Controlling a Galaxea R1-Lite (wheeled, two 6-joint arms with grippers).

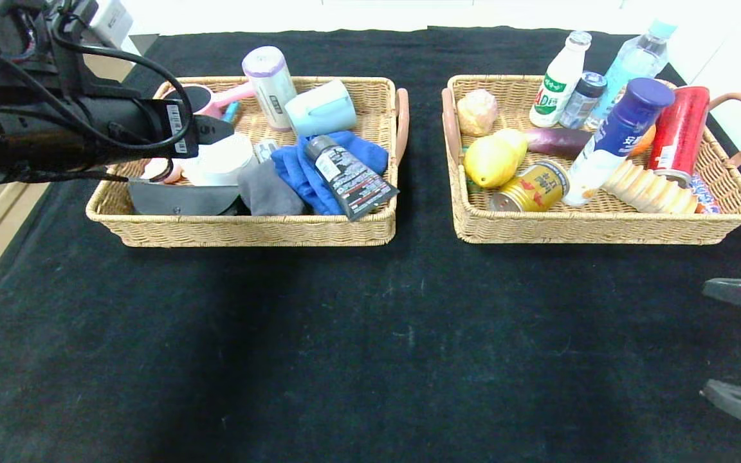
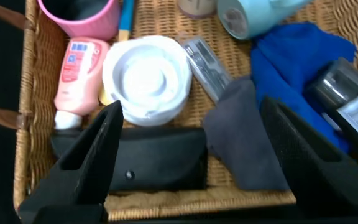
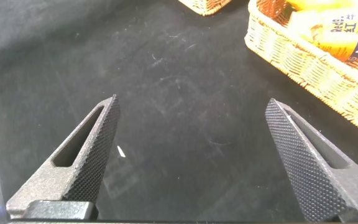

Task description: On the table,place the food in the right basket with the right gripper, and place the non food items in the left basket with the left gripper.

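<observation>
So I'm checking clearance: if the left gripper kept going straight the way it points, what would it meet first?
Probably the black case lying in the left basket, right between the open left gripper fingers; depth is uncertain.

Table [image 1: 357,347] draped in black cloth, bearing two wicker baskets side by side.
The left basket [image 1: 248,228] and the right basket [image 1: 602,228] rest directly on the cloth toward the far half of the table, apart from each other with a strip of bare cloth between them; each has rounded brown handles at its short ends. Both baskets are filled with assorted items, none of which touches the cloth itself. The near half of the table shows only the dark fabric, faintly marked with pale scuffs. In the right wrist view the same cloth [image 3: 166,93] runs up to the woven wall of the right basket [image 3: 303,68].
</observation>
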